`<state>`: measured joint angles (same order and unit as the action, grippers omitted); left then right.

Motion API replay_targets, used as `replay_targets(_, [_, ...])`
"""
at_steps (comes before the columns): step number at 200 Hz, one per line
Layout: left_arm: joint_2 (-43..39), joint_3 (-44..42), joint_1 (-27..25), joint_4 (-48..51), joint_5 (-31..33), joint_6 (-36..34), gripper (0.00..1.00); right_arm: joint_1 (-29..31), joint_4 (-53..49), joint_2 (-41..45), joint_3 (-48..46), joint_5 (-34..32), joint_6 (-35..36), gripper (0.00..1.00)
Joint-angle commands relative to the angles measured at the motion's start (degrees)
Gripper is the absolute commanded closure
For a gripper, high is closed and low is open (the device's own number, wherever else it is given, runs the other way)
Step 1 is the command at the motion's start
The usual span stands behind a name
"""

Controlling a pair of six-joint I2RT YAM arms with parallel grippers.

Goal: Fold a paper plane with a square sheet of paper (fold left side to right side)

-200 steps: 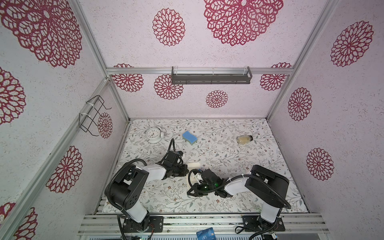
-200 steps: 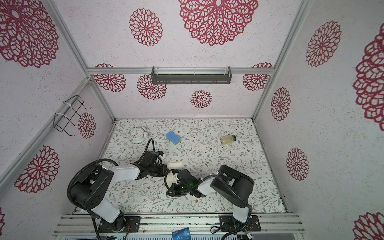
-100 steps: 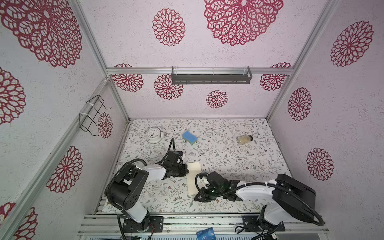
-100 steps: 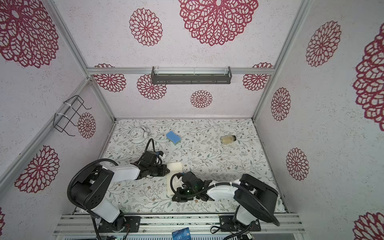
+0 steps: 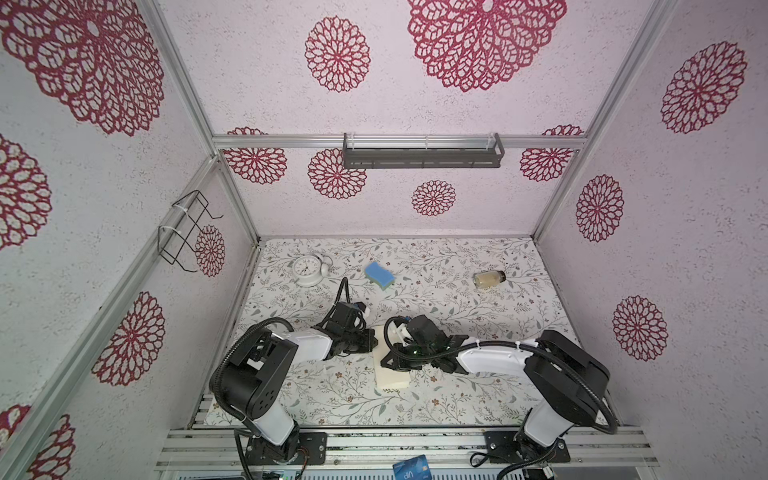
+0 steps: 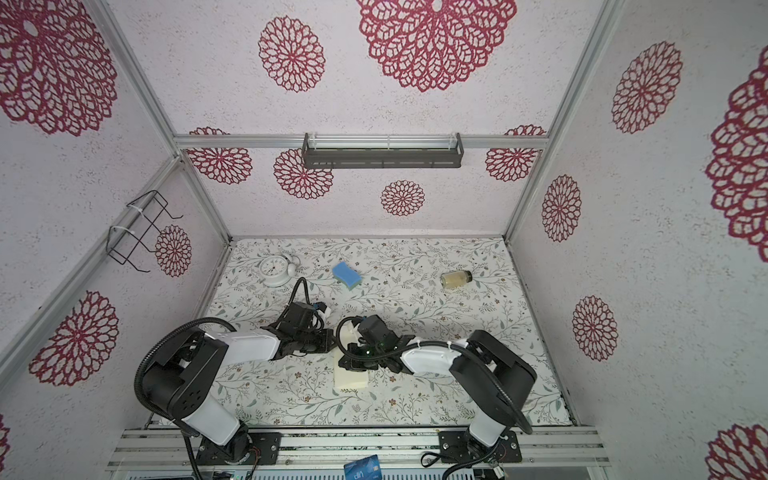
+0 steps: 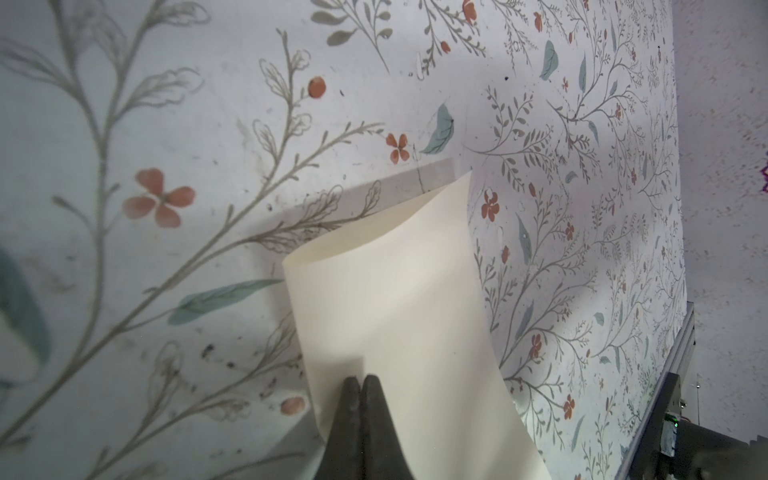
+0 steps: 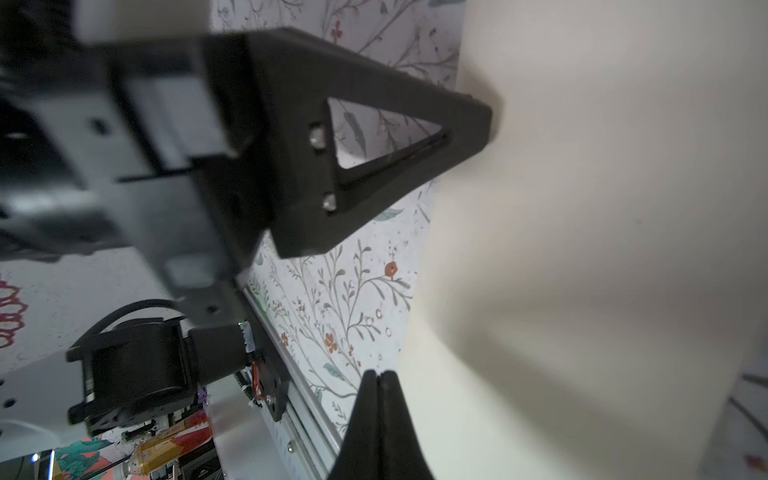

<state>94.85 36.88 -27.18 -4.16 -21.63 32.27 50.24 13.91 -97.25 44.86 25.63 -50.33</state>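
- The square sheet of paper (image 5: pixel 392 374) lies on the table (image 5: pixel 478 409), in its front half and about midway between the left and right edges. It is doubled over into a narrow strip running front to back.
- Left gripper (image 5: pixel 372 343): jaws closed, tips set on the strip's far end at its left side. In the left wrist view the fingertips (image 7: pixel 348 415) sit on the top layer. Whether they nip a layer or only press it down, I cannot tell.
- Right gripper (image 5: pixel 386 360): jaws closed, tips down on the middle of the strip.
- Change noted: half a second ago the right gripper was at the strip's near end, toward the front edge, with the arm stretched low. It has since drawn back to the middle. The left gripper has held its place throughout.
- Reading: this looks like a pressing pass along the fold, with the left gripper as anchor.
- Finding: the left-to-right fold is laid over, but the left wrist view shows the folded edge still rounded and lifted off the table. The crease is not yet set.
- Blue sponge (image 5: pixel 379 275), clock (image 5: pixel 307 270) and jar (image 5: pixel 489 279) stand well apart along the back edge.
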Motion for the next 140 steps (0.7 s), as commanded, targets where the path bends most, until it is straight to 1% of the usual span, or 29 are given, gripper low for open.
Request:
replay_targets(1, [0.1,-1.1,-0.2,-0.5,0.0,0.5,1.00,0.2,5.6,-2.0,1.5,1.8,-2.4,1.00])
replay_targets(52, [0.0,-1.7,-0.3,-1.6,-0.3,1.7,1.00,1.3,8.2,-6.4,-1.0,1.2,-3.9,1.00])
replay_targets(90, [0.7,-0.5,0.5,-1.8,1.5,2.4,1.00,1.3,9.3,-6.7,-5.1,-0.2,-4.7,1.00])
replay_targets(140, [4.4,2.1,2.8,-1.5,2.8,2.3,1.00,1.3,9.5,-6.9,-6.5,-1.3,-4.5,1.00])
